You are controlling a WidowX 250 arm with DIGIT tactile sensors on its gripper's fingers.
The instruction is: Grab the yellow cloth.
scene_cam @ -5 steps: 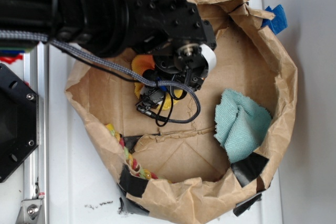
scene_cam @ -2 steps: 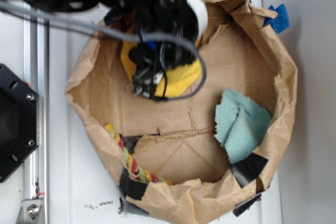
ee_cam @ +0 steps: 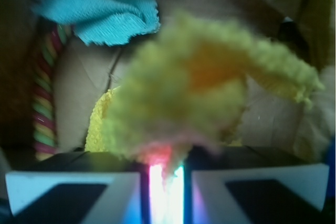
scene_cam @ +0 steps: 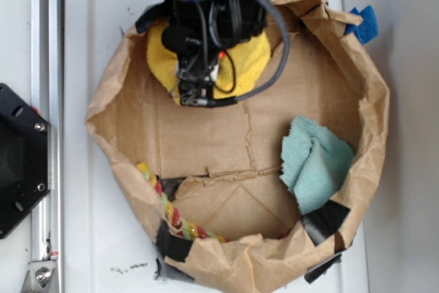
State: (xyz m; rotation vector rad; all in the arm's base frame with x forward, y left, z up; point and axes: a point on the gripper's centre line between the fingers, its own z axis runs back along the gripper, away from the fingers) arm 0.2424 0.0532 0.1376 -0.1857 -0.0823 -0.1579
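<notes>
Exterior view
- Gripper [scene_cam: 197,90]: hung low over the upper left part of the paper bag's floor, black, wrapped in cables; its fingertips were too cluttered here to tell how far apart they stood.
- Yellow cloth [scene_cam: 250,60]: hung from the gripper's fingers, spreading out on both sides of it and touching the bag wall behind it.
- Paper bag [scene_cam: 374,111]: brown, rolled down into a wide open bowl that ringed the gripper and both cloths; black tape patched its near rim.
- Teal cloth [scene_cam: 312,162]: crumpled against the bag wall, well apart from the gripper, off to the lower right of it.
- Striped rope [scene_cam: 168,207]: red, yellow and green, lay along the bag's lower left rim, well below the gripper.
- Blue tape [scene_cam: 362,25]: stuck outside the bag's upper right edge, far from the gripper.
- Grey cable [scene_cam: 278,49]: looped from the arm across the yellow cloth, just beside the gripper.

Wrist view
- Gripper [ee_cam: 165,179]: the two pale fingers [ee_cam: 73,190] stood nearly together, with a tuft of the cloth pinched in the narrow gap and a coloured glow showing between them.
- Yellow cloth [ee_cam: 184,98]: bunched up blurred right in front of the fingers, rising from the pinch; another yellow part sat lower left of it.
- Teal cloth [ee_cam: 100,9]: beyond the gripper, upper left.
- Striped rope [ee_cam: 44,103]: far left of the gripper.
</notes>
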